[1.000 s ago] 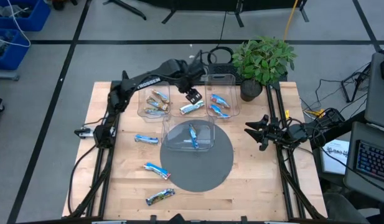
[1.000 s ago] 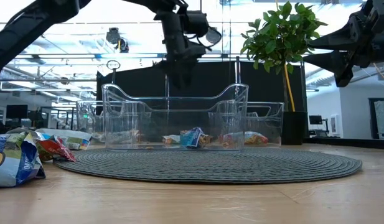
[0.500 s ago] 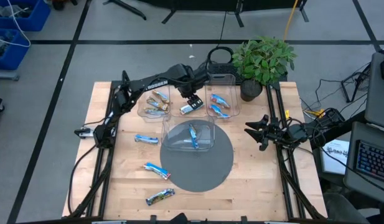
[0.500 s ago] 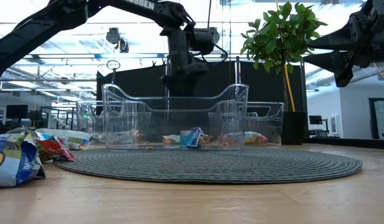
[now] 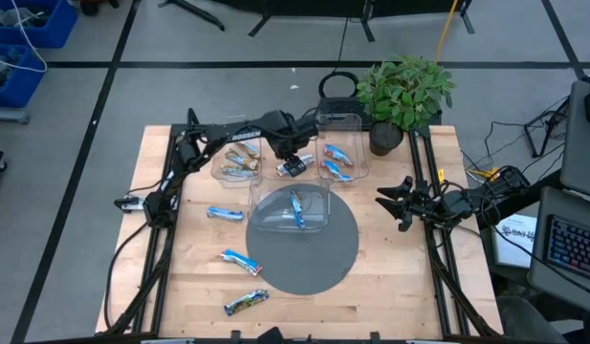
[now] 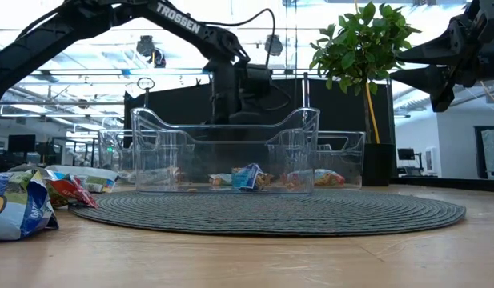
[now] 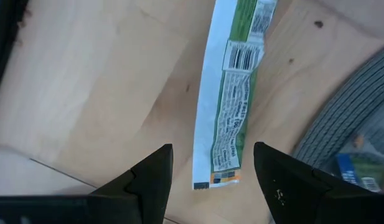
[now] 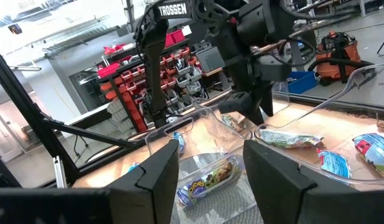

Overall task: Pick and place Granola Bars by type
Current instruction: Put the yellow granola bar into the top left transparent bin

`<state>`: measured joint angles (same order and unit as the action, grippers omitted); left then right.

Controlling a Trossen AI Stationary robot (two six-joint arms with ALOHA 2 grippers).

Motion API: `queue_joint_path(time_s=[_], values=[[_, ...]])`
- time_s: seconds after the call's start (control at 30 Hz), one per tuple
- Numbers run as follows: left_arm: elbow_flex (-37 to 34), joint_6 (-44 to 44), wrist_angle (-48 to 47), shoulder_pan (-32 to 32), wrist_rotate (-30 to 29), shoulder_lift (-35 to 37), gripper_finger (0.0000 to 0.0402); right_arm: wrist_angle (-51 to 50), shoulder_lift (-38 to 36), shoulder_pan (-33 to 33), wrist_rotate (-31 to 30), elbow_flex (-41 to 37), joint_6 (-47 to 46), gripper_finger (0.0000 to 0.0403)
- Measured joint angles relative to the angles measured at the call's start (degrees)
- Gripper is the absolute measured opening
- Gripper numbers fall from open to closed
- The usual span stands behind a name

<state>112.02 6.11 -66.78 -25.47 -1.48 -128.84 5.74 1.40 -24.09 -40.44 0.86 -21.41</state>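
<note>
The left tool [image 5: 293, 164] is lowered, fingers spread, over a green-and-white granola bar [image 7: 232, 93] lying on the bench [image 5: 194, 248] between two clear bins; a barcode is seen on its wrapper, the small print unreadable. "TROSSEN" is read on the left arm [image 6: 179, 18]. The right tool [image 5: 382, 198] is held spread and empty at the bench's right edge.
</note>
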Motion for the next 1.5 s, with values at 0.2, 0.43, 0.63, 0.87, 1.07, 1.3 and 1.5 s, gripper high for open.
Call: queue_joint_path(time_s=[0.2, 0.43, 0.63, 0.87, 1.07, 1.3, 1.5], values=[[-2.9, -1.0, 1.3, 0.0, 0.5, 0.0, 0.0227, 0.0, 0.0, 0.0, 0.0, 0.0, 0.0, 0.0171], [-6.0, -1.3, 6.5, -0.3, 2.3, 0.1, 0.0227, 0.0, 0.0, 0.0, 0.0, 0.0, 0.0, 0.0171], [-8.6, -2.1, 9.1, -0.3, 2.6, 0.1, 0.0227, 0.0, 0.0, 0.0, 0.0, 0.0, 0.0, 0.0171], [-10.8, -3.5, 10.2, -0.3, 3.4, 0.3, 0.0227, 0.0, 0.0, 0.0, 0.0, 0.0, 0.0, 0.0171], [-10.8, -4.5, 10.0, -0.7, 3.2, 0.3, 0.0224, 0.0, 0.0, 0.0, 0.0, 0.0, 0.0, 0.0171], [-10.8, -4.5, 10.0, -0.8, 3.7, 0.2, 0.0130, 0.0, 0.0, 0.0, 0.0, 0.0, 0.0, 0.0171], [-10.8, -4.4, 10.0, -0.9, 5.0, 0.2, 0.0016, 0.0, 0.0, 0.0, 0.0, 0.0, 0.0, 0.0171]])
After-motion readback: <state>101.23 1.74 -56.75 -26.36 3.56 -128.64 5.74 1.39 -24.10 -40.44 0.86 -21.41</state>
